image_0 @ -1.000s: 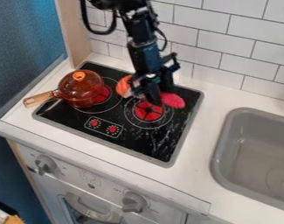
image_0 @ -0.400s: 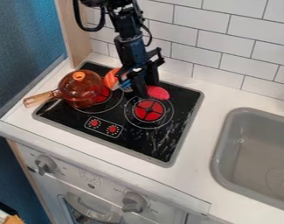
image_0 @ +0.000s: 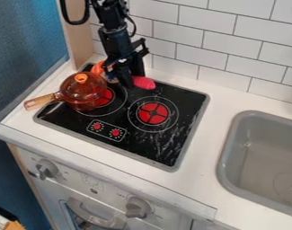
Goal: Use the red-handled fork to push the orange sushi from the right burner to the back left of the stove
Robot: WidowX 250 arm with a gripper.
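Note:
Over the back left of the black stove top (image_0: 178,134), the gripper (image_0: 129,80) hangs low and is shut on a pink object (image_0: 143,83). The object's ribbed pink end sticks out to the right of the fingers. A separate orange object lies to their left, behind the pot. A see-through amber pot (image_0: 82,96) with an orange-knobbed lid (image_0: 81,78) stands on the left burner, just in front and left of the gripper. Its light wooden handle points left.
The right burner (image_0: 152,113) is in front and right of the gripper. Two red stove knobs are printed near the front edge. A grey sink (image_0: 256,157) is set into the white counter (image_0: 199,179) at right. Behind are a tiled wall (image_0: 226,49) and a wooden side panel (image_0: 76,33).
The gripper has moved left and toward the back wall, carrying the pink object from above the right burner and pushing the separate orange one along. The pot has stayed where it was.

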